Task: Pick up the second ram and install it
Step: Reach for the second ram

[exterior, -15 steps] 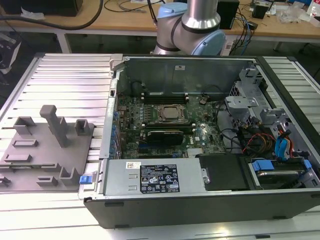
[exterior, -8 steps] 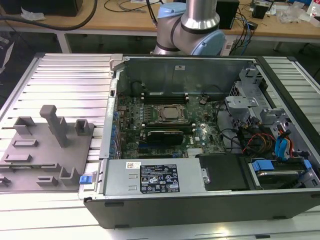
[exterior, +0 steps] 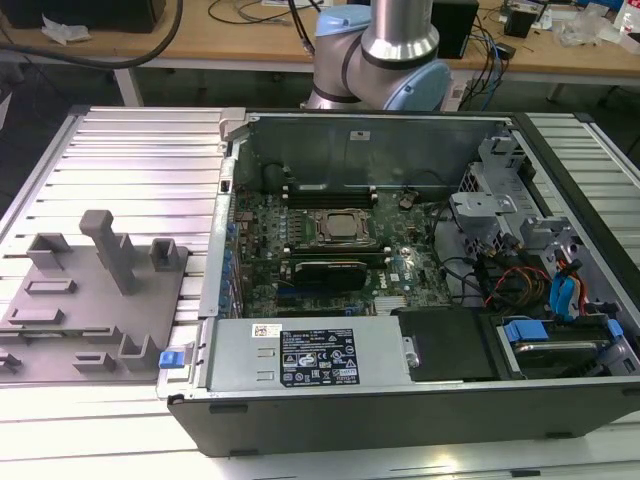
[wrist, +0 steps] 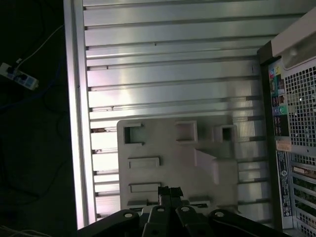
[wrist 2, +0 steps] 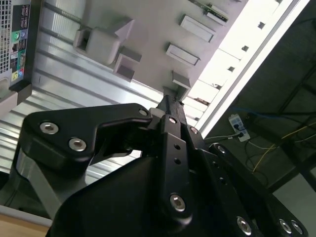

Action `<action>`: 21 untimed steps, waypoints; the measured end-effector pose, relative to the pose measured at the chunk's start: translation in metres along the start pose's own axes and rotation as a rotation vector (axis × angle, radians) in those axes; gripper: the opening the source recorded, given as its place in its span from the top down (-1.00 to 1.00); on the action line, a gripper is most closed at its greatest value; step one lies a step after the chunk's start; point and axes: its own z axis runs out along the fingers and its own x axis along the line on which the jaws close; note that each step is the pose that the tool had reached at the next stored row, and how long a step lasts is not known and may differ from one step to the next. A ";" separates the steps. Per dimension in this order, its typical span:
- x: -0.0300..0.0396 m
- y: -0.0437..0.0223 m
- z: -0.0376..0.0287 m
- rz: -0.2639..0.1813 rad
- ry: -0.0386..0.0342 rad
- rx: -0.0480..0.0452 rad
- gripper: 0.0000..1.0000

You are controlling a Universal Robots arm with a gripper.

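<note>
You have the gripper hanging above the grey fixture plate, over the plate's edge nearest the camera in the first wrist view. In both wrist views its fingers sit drawn together with nothing held between them. The plate lies flat on the slatted aluminium table, beside the open computer case, on the exterior view's left. The second ram shows in the second wrist view as a narrow green strip with dark chips. It rests along the plate's edge that faces the table's outer rail, on the side away from the case and well apart from the fingertips. Between it and the gripper, a row of shallow rectangular holders follows that same plate edge. In the exterior view the arm stands at the table's far edge behind the case. Inside the case, the CPU socket sits between black memory slots; you cannot tell whether a stick is seated there.
</note>
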 end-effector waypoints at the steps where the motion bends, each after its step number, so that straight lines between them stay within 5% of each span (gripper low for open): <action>1: -0.0002 -0.0018 -0.0001 0.000 0.0000 0.0004 0.79; 21: -0.0020 -0.0258 -0.0008 0.000 -0.0007 0.0089 0.79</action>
